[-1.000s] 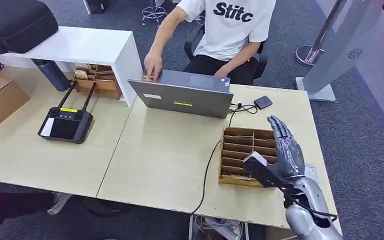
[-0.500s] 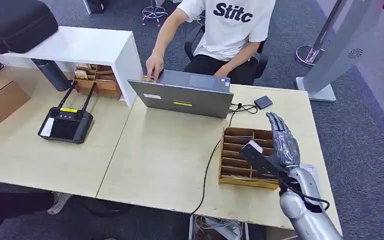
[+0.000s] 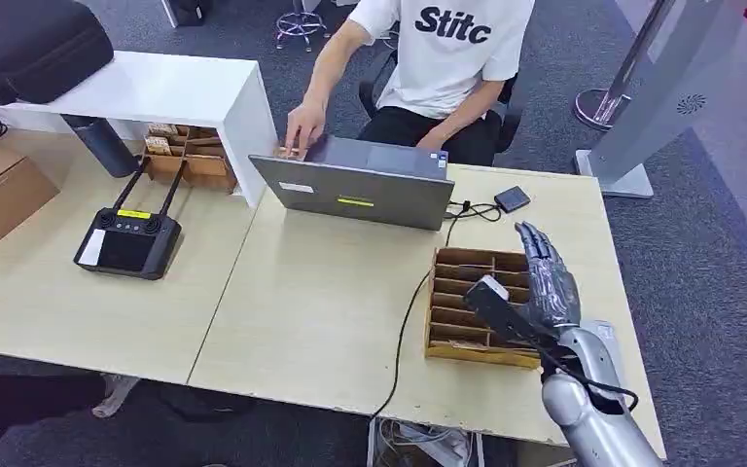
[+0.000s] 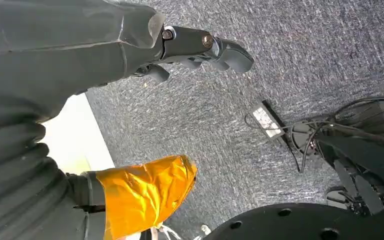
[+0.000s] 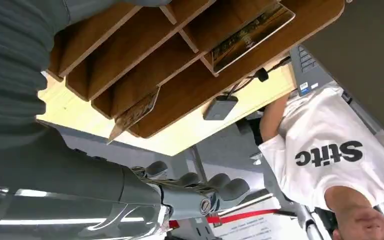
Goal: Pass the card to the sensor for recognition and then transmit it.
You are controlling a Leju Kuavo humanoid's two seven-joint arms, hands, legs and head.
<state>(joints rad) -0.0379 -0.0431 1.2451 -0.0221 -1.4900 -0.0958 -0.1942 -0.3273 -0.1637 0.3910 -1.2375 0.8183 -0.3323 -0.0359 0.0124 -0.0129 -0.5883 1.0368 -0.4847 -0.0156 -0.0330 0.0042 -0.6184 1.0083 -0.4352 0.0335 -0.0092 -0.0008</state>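
Right hand: the right hand (image 3: 548,280) hovers over the wooden tray (image 3: 447,342) near the table's right edge, fingers straight and apart, holding nothing
Left hand: the left hand (image 4: 200,47) hangs over grey carpet beside the table, fingers open, nearly straight, nothing in it
Cards: two cards stand in the tray's slots, one (image 5: 252,35) in a slot toward the laptop, another (image 5: 135,112) in a slot near the tray's edge
Sensor: likely the small dark box (image 3: 512,198) on a cable at the table's far edge, beside the laptop (image 3: 355,190)
Progress: just starting; no card lifted yet
Left to do: grasp a card, present it to the sensor, hand it on
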